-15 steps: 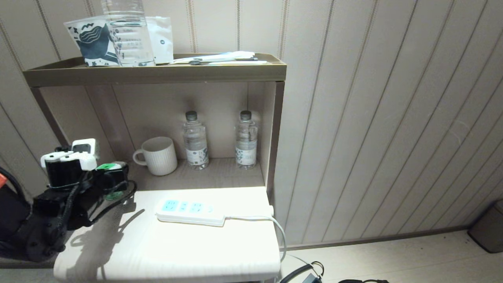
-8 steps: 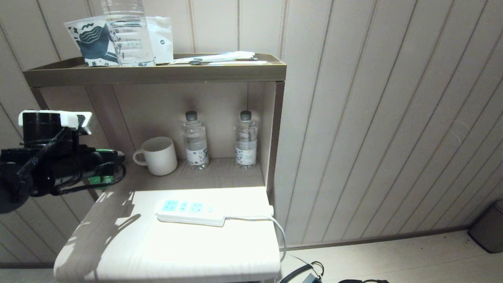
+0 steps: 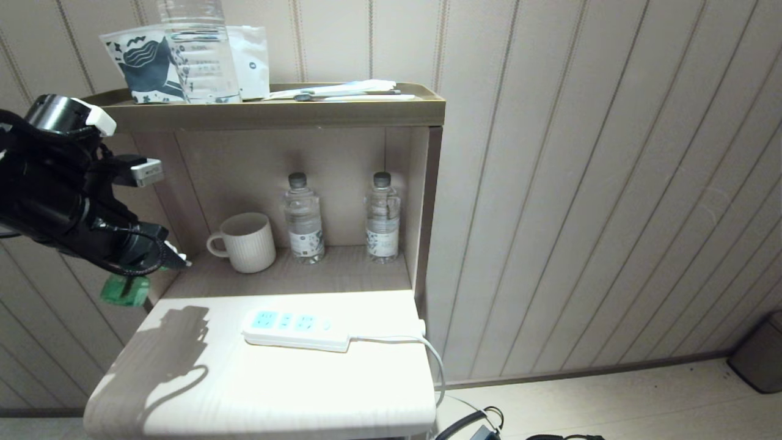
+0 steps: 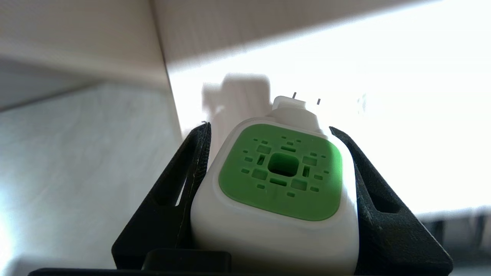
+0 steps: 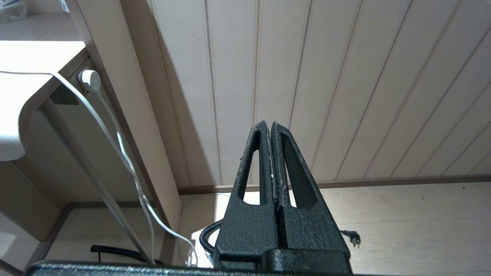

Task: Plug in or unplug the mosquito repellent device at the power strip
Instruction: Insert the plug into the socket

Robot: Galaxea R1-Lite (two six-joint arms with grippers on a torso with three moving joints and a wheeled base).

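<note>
My left gripper (image 3: 160,255) hangs in the air at the table's left rear corner, shut on the mosquito repellent device. Its green bottle (image 3: 125,290) shows below the fingers, just off the table's left edge. In the left wrist view the device's white head with its green centre (image 4: 280,172) sits clamped between the two black fingers (image 4: 180,184) of the left gripper (image 4: 268,126). Its two metal prongs (image 4: 307,100) point away towards the bright table top. The power strip (image 3: 296,329) lies flat on the table, all its pale-blue sockets free. My right gripper (image 5: 268,124) is shut and empty, low beside the table.
A ribbed mug (image 3: 244,241) and two water bottles (image 3: 303,219) stand in the alcove behind the strip. The shelf (image 3: 256,113) above carries a large bottle and packets. The strip's white cord (image 3: 427,351) drops over the table's right edge towards the floor.
The left arm has risen and its wrist has turned. The held device has shifted slightly left, and its green bottle now hangs below the fingers off the table's left edge. The strip stayed put.
</note>
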